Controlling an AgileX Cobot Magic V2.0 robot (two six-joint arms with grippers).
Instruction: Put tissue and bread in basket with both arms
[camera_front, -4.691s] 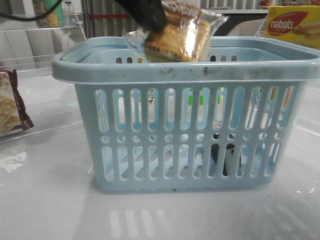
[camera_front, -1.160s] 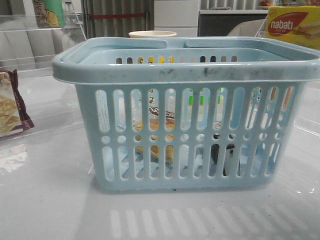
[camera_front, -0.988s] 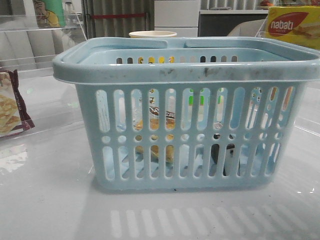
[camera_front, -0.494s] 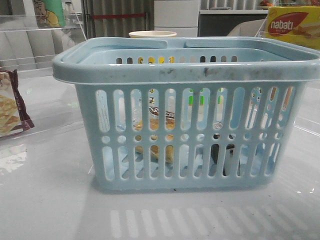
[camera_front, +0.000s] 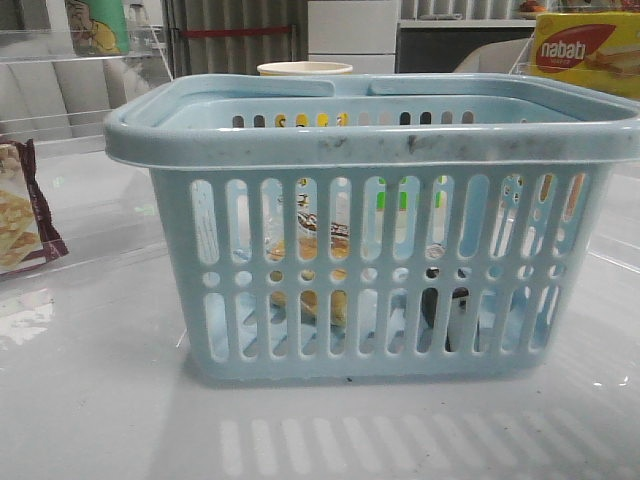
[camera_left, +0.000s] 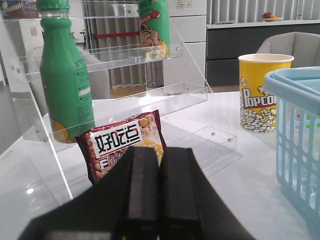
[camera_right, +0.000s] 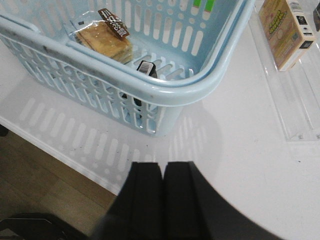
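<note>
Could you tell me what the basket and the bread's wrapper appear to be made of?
The basket looks like moulded light-blue plastic, matte and scuffed, with dark marks on its rim. The bread seems wrapped in thin clear plastic film: it glints and wrinkles around the loaf.

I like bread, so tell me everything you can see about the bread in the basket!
The bread is golden-brown and squarish, sealed in a clear, shiny plastic wrapper with a dark printed label across it. It lies on the floor of the light-blue basket, near one end, beside a small black pack. From the front it shows only in strips through the slots. Nothing grips it.
</note>
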